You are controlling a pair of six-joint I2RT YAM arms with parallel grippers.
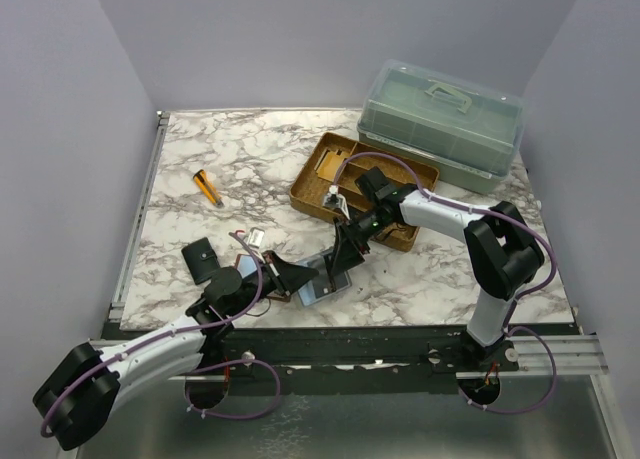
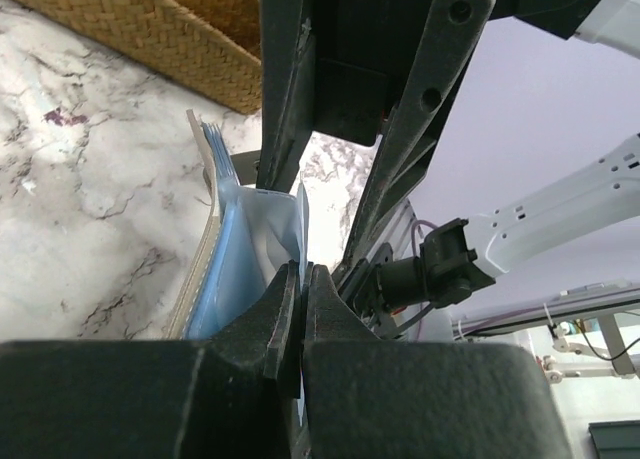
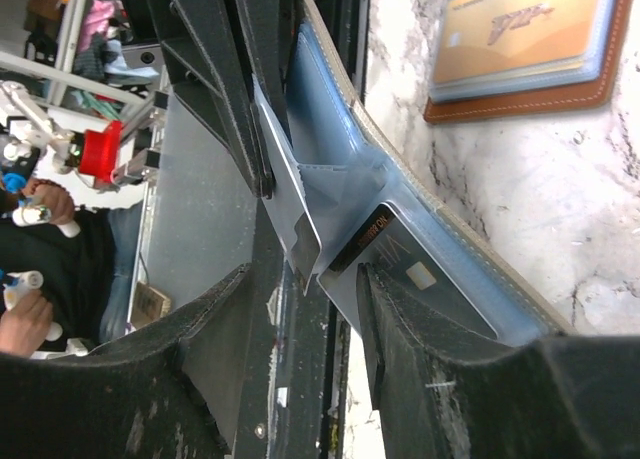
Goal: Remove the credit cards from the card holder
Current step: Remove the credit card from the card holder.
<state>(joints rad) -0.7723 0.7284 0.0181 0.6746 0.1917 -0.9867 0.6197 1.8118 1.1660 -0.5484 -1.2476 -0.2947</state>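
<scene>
Blue-grey bifold card holder [image 3: 520, 104] lies open at lower centre of the top view, and we see our left gripper [image 2: 302, 291] pinching its raised blue panel [image 3: 340, 109], seemingly to steady it, while our right gripper [image 3: 305, 284] gapes around a dark protruding card [image 3: 385, 241].

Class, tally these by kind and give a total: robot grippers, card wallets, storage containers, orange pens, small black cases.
Robot grippers: 2 (left gripper, right gripper)
Card wallets: 2 (card holder, reddish-brown folder)
Storage containers: 2 (woven tray, lidded plastic box)
Orange pens: 1
Small black cases: 1
Total: 8
</scene>
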